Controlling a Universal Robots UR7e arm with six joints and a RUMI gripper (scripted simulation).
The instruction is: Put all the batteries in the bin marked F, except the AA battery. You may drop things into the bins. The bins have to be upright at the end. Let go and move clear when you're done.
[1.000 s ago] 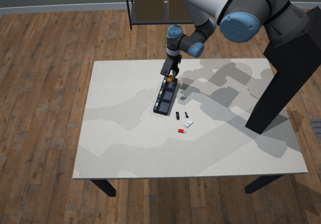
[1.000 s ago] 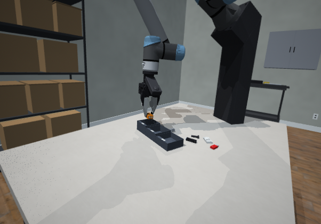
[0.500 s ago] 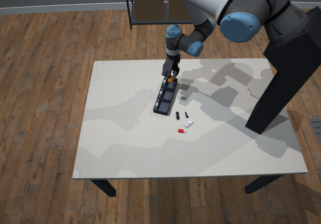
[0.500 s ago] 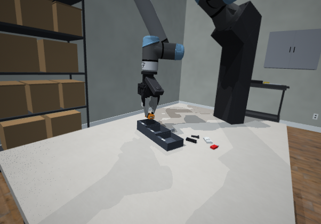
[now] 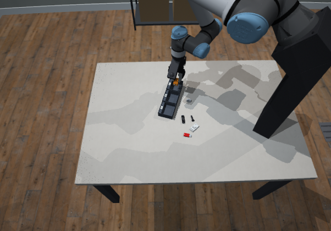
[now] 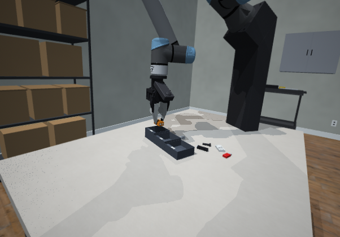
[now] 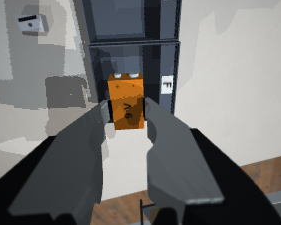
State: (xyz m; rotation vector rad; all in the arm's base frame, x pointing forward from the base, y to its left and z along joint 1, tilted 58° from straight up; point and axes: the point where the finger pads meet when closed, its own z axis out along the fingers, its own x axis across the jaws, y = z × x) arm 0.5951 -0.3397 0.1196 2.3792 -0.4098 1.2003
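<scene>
My gripper point(image 5: 176, 81) point(image 6: 158, 121) point(image 7: 128, 99) is shut on an orange 9V battery point(image 5: 175, 82) point(image 6: 160, 122) point(image 7: 126, 96) and holds it just above the far end of a dark row of three bins point(image 5: 165, 116) point(image 6: 158, 143). In the wrist view the battery hangs over the compartment with the white F label point(image 7: 166, 85). A black cylindrical battery point(image 5: 183, 119) point(image 6: 203, 148) lies on the table just past the near end of the bins. The bins stand upright.
Near the black battery lie a black bolt point(image 5: 192, 117) point(image 6: 206, 144), a white flat piece point(image 5: 194, 127) point(image 6: 219, 148) and a red piece point(image 5: 187, 135) point(image 6: 226, 155). A small grey thing point(image 5: 188, 100) point(image 7: 32, 22) lies beside the bins. The black robot pedestal point(image 5: 288, 87) stands at the right.
</scene>
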